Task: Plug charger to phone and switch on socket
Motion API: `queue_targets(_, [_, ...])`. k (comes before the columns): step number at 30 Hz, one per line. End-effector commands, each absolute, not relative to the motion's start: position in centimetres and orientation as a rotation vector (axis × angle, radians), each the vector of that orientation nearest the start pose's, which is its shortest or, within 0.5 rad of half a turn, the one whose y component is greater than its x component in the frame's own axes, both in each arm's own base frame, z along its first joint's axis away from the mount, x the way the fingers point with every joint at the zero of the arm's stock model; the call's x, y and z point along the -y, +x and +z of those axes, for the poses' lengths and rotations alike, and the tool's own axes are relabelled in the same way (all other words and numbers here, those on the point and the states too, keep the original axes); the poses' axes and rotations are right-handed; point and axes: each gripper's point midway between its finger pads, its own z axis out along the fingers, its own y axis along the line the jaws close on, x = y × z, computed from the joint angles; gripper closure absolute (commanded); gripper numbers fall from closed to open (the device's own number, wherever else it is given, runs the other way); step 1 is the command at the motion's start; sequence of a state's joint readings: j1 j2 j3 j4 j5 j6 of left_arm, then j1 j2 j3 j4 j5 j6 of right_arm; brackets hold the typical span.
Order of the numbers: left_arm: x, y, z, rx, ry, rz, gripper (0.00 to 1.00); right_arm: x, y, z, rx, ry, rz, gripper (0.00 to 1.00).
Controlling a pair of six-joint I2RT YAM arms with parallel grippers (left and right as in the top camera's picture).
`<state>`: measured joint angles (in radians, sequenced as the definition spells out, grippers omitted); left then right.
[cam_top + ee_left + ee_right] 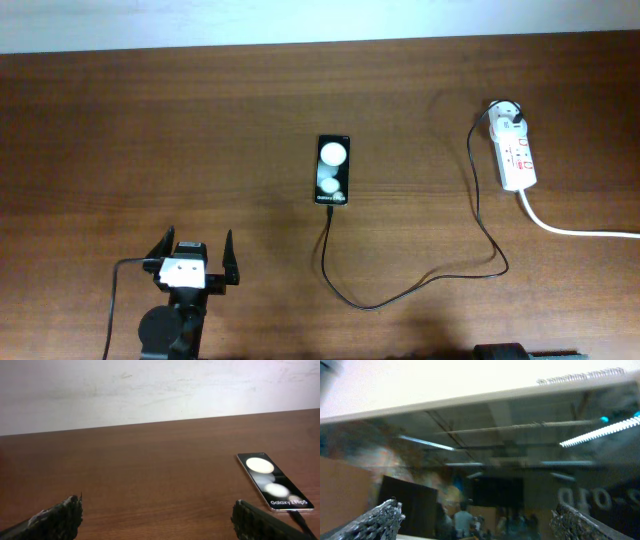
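Observation:
The black phone lies face up mid-table; it also shows at the right of the left wrist view. The charger's thin black cable runs from the phone's near edge, where its tip meets the phone, loops right and climbs to the white adapter seated in the socket strip at the far right. My left gripper is open and empty near the front left, well short of the phone; its fingers frame bare wood. My right gripper is open, empty and pointed up at the room.
The strip's thick white cord runs off the right edge. A dark part of the right arm shows at the bottom edge. The table is brown wood with a white wall behind.

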<state>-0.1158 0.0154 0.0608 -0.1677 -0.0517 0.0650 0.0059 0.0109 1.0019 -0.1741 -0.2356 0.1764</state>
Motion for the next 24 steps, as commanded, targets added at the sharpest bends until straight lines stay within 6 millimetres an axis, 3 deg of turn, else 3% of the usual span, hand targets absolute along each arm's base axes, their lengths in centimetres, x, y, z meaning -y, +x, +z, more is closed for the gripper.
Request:
queue_targets(1, [2.0, 24.2, 15.4, -1.694, 0.136, 0.016, 0.01, -0.8, 7.9, 48.0, -0.934, 0.033, 0.187, 0.01])
queue_targets(4, [2.0, 24.2, 15.4, -1.694, 0.136, 0.016, 0.01, 0.0, 14.6, 41.7, -1.057, 0.094, 0.157, 0.02])
queue_targets(9, [2.0, 24.2, 15.4, -1.694, 0.136, 0.016, 0.01, -0.2, 19.7, 34.0, -1.216, 0.098, 0.157, 0.02])
queue_targets(18, [2.0, 24.2, 15.4, -1.694, 0.136, 0.016, 0.01, 0.2, 23.0, 24.9, -1.446, 0.119, 0.101, 0.02])
queue_targets(24, [2.0, 24.2, 15.4, -1.694, 0.136, 0.016, 0.01, 0.2, 23.7, 21.1, -1.556, 0.063, 0.033, 0.02])
